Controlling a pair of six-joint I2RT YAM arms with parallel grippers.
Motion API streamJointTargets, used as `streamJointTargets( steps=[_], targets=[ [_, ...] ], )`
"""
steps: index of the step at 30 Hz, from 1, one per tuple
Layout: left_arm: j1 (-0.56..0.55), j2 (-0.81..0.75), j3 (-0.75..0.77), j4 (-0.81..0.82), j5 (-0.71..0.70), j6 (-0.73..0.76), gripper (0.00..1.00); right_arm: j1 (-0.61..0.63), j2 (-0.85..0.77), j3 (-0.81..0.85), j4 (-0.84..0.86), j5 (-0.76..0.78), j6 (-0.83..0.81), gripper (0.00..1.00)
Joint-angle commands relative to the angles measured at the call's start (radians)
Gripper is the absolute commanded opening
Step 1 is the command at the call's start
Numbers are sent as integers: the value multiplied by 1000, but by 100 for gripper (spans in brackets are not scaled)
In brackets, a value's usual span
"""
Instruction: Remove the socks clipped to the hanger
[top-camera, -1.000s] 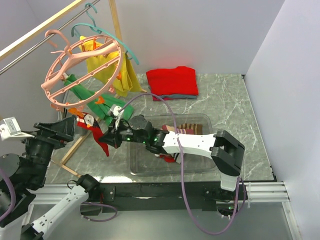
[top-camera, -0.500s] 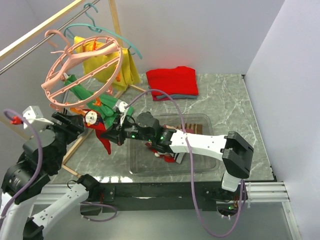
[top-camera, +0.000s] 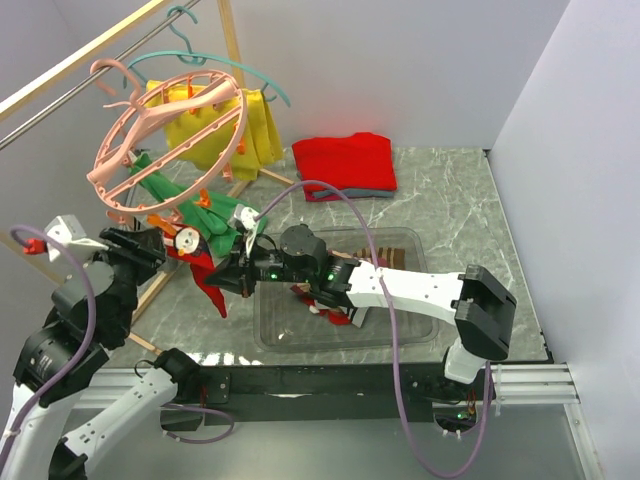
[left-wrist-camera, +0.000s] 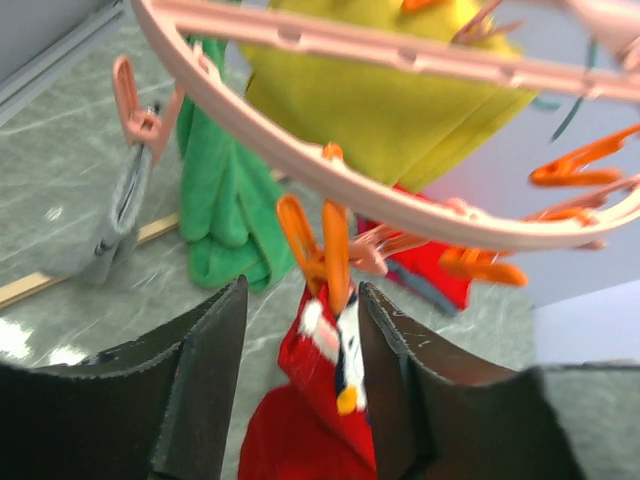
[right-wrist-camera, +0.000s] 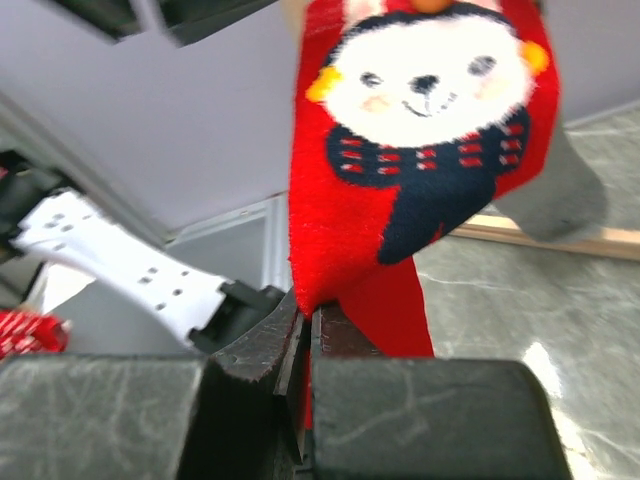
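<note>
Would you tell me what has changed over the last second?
The left gripper came down and swung in toward the pink hanger, its open fingers now flanking the orange clip holding the red sock. The right gripper stays shut on that sock's lower end. The clear bin is unmoved.

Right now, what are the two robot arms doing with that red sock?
The right gripper is pinching the bottom of the red sock, which hangs from an orange clip on the pink hanger. The left gripper is open around that clip. The sock is not off yet.
</note>
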Motion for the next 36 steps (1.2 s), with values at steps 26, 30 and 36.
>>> streamJointTargets(
  steps=[26,30,36],
  targets=[
    [-4,-5,-154,352,-7,56,62,2,-116,2,30,-183,0,0],
    [-4,-6,-179,412,-8,76,59,0,-120,3,23,-181,-3,0],
    [-4,-12,-213,453,-39,119,45,0,-126,8,8,-181,-9,0]
  ],
)
